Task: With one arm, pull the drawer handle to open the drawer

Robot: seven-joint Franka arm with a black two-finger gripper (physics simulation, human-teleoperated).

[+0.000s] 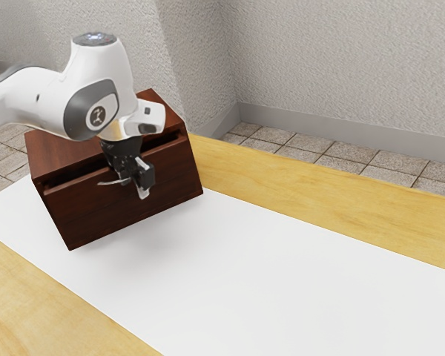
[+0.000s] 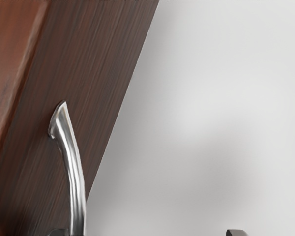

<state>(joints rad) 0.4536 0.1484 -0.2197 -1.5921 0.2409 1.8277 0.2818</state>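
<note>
The drawer [image 1: 74, 200] sits at the left of the exterior frame, on a white sheet [image 1: 245, 274] over the counter [image 1: 341, 196]. The jaws stand wide at its handle [image 1: 111, 180]. In the wrist frame's lower left the handle runs close beside one finger, unclamped.

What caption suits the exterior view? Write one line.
Black two-finger gripper at the curved silver handle of the dark reddish-brown wooden drawer box on a white-topped wooden table.
</note>
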